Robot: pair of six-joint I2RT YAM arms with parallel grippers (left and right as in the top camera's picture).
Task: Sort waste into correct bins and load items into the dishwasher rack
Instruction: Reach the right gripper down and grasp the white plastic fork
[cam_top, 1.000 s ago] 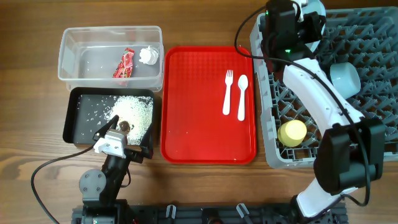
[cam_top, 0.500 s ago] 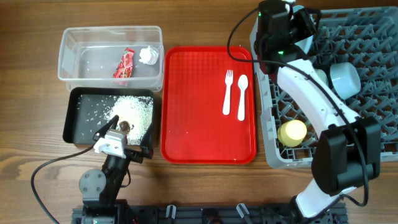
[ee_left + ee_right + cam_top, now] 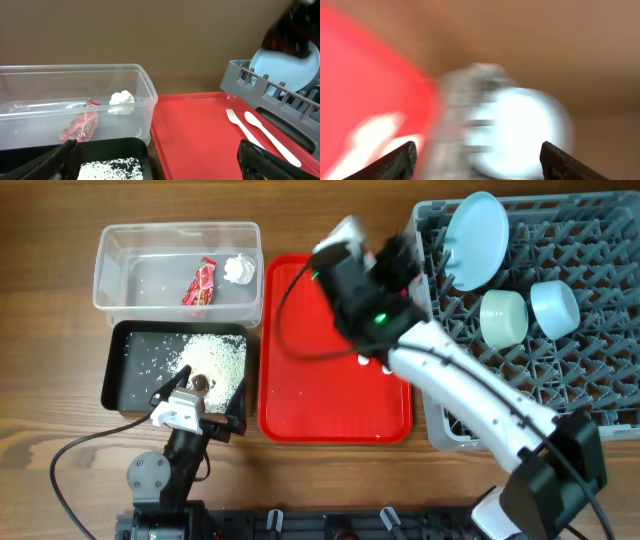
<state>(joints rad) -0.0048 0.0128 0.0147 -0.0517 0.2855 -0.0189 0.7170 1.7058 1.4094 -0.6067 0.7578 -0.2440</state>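
**Overhead**
- Open room: bare wooden table [image 3: 50, 330] runs along the 9 o'clock edge. The smooth, flat red tray [image 3: 310, 395] at centre is free across its 6 o'clock half.
- Bins: a thin-walled clear plastic tub [image 3: 180, 227] with rounded corners sits at 10 o'clock. It holds the red crinkled wrapper [image 3: 200, 282] and the white tissue [image 3: 238, 269]. The black tray [image 3: 113, 375] just beside it, toward 6 o'clock, carries rice grains [image 3: 218, 357] and a brown scrap [image 3: 200, 383].
- Rack: the grey pegged dishwasher rack [image 3: 600, 390] fills 3 o'clock. The light-blue plate [image 3: 472, 240] stands tilted in its 11 o'clock corner. The mint bowl [image 3: 503, 318] and light-blue bowl [image 3: 553, 308] sit just beside each other.
- Reach: the right arm [image 3: 450, 380] crosses from 5 o'clock to above the red tray's 1 o'clock part.
- Grasp: the left pincer [image 3: 200, 408] hangs over the black tray's 6 o'clock rim, spread wide and empty.

**Left wrist**
- Cutlery: the white fork [image 3: 242, 127] and spoon [image 3: 272, 140] lie parallel on the red tray at 4 o'clock, near the rack wall.

**Right wrist**
- Grasp: the right pincer [image 3: 479, 162] shows dark fingertips at 7 and 5 o'clock, released wide, with nothing between them.
- Field: the picture is blurred, with the red tray at 9 o'clock and the pale round plate right of centre.
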